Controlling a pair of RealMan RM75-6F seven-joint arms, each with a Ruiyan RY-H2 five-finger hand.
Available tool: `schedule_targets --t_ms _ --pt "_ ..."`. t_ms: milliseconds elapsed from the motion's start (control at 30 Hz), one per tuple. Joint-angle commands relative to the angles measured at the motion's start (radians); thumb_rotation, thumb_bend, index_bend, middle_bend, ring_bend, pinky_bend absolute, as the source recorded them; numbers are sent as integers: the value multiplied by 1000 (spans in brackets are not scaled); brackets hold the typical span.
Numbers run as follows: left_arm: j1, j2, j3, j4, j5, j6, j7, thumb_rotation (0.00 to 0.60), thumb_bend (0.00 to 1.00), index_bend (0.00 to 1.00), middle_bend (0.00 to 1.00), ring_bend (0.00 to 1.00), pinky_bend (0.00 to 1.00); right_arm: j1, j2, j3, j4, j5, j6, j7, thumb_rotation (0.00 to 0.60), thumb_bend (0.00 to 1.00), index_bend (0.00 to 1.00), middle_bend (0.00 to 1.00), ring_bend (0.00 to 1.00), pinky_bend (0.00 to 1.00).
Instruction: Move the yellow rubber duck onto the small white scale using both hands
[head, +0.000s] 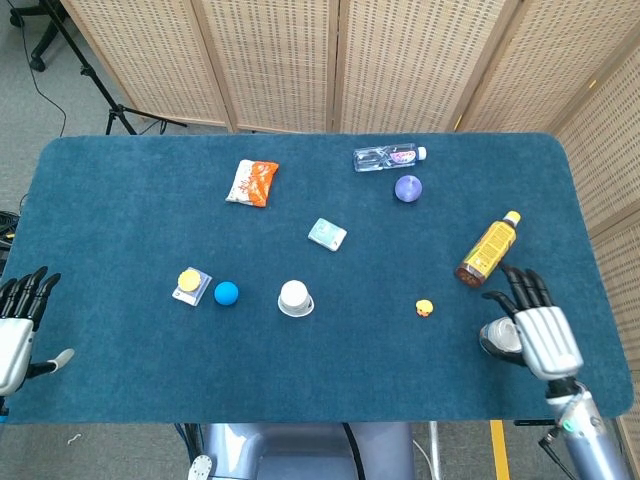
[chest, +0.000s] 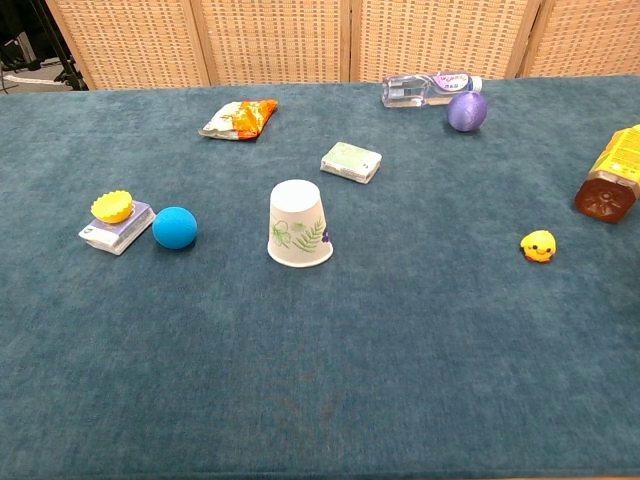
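Note:
The small yellow rubber duck sits on the blue cloth right of centre. The small white scale lies at the left with a yellow ridged cap on top of it. My right hand hovers over the table's right front with fingers spread, holding nothing, a good hand's width right of the duck. At the table's left front edge my left hand is open, far from the scale. Neither hand shows in the chest view.
An upturned paper cup, a blue ball, a green packet, a snack bag, a water bottle, a purple ball and an orange bottle lie around. A can is partly hidden under my right hand.

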Motion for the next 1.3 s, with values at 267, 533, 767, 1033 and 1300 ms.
schedule_targets --t_ms 267,533,767,1033,1300 --pt "-8 8 -3 0 -14 -18 -14 600 0 0 0 0 0 145 -105 37 23 145 -220 -231 600 278 314 0 0 0" --pt "-6 14 0 -1 -9 -14 -28 600 0 0 0 0 0 210 -210 33 90 235 -300 -345 600 337 328 0 0 0" --pt "-9 14 0 -1 -13 -19 -25 600 0 0 0 0 0 242 -259 29 146 291 -333 -382 600 337 342 0 0 0" --pt "-13 12 -3 -2 -23 -26 -21 600 0 0 0 0 0 271 -289 24 197 330 -357 -395 600 337 349 0 0 0" --pt "-16 8 -4 -3 -31 -31 -9 600 0 0 0 0 0 294 -316 21 245 356 -371 -401 600 337 366 0 0 0"
